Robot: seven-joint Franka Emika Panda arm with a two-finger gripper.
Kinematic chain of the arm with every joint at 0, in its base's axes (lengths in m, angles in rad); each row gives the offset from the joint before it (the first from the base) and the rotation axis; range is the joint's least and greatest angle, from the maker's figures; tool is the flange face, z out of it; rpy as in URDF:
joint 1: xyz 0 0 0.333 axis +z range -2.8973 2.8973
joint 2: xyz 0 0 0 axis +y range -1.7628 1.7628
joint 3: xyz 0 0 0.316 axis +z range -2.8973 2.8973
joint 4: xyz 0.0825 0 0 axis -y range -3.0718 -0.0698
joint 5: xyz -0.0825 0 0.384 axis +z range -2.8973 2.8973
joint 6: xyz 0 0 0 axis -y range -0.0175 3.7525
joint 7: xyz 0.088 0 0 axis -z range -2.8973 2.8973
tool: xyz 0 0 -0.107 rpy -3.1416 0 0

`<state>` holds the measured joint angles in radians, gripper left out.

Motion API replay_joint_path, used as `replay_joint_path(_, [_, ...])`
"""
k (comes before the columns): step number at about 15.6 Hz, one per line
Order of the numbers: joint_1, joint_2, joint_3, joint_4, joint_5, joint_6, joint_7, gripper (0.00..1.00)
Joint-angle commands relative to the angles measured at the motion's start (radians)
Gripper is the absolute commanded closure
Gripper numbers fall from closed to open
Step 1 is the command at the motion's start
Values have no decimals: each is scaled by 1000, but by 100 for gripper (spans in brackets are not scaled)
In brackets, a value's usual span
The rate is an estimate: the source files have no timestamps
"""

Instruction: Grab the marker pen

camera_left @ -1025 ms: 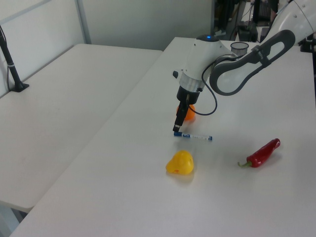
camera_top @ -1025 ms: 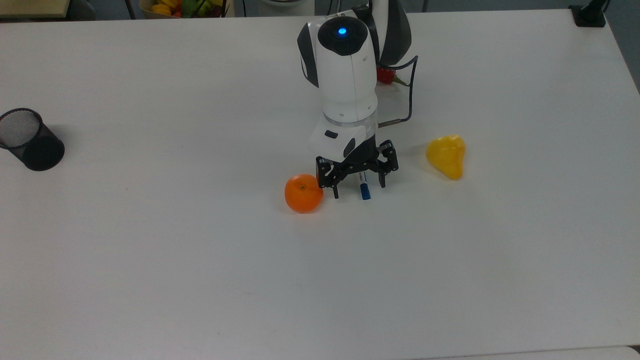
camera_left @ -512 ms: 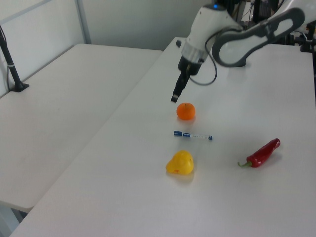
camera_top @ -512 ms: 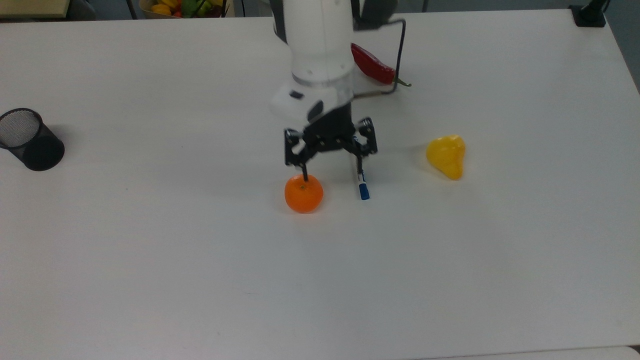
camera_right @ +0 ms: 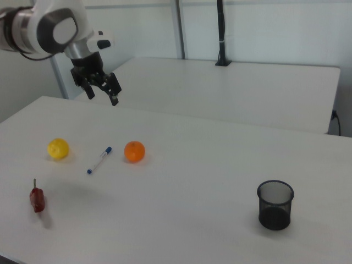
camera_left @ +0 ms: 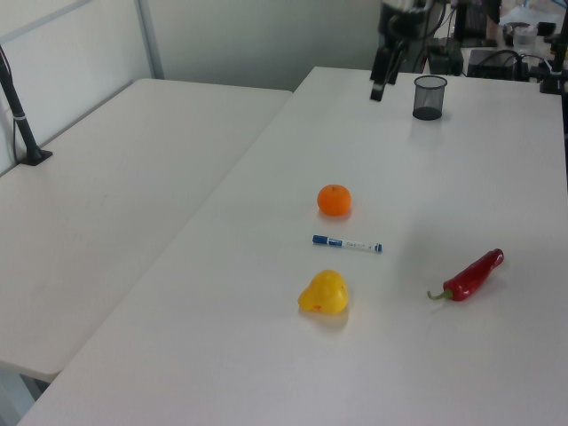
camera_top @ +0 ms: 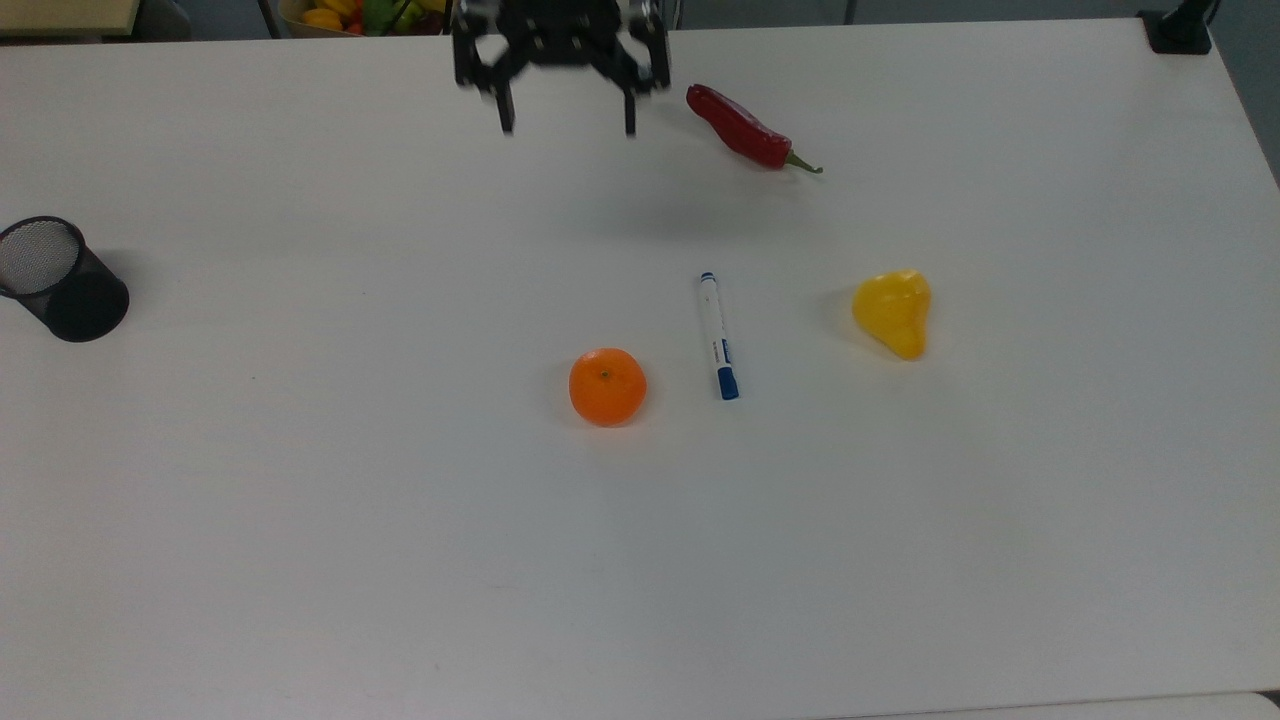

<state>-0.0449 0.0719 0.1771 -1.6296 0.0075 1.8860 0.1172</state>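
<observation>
A white tabletop (camera_top: 300, 500) fills the scene, with a second white table beside it in the left view. The end effector (camera_top: 566, 125) hangs high above the far edge in the top view, its two fingers spread wide apart and holding nothing; half a second ago it stood just over the orange, and a second ago it was down at the marker. One marker pen (camera_top: 718, 336) lies flat, untouched, between one orange (camera_top: 607, 386) and one yellow pear-shaped fruit (camera_top: 893, 312), blue cap toward the near edge. One red chili (camera_top: 742, 128) lies near the far edge, and one black mesh cup (camera_top: 58, 279) stands by the top view's left edge. Wide bare surface surrounds the pen.
</observation>
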Motion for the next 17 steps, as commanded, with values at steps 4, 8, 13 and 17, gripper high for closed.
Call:
replay_joint_path(4, [166,-162,-235,-49,51,-191,-5,0])
replay_joint_path(8, [201,-161,-297,-53,116,-174,-89,0])
replay_joint_path(13, [181,-158,-300,-50,128,-177,-186,0])
replay_joint_path(17, [181,-158,-297,-49,121,-179,-185,0])
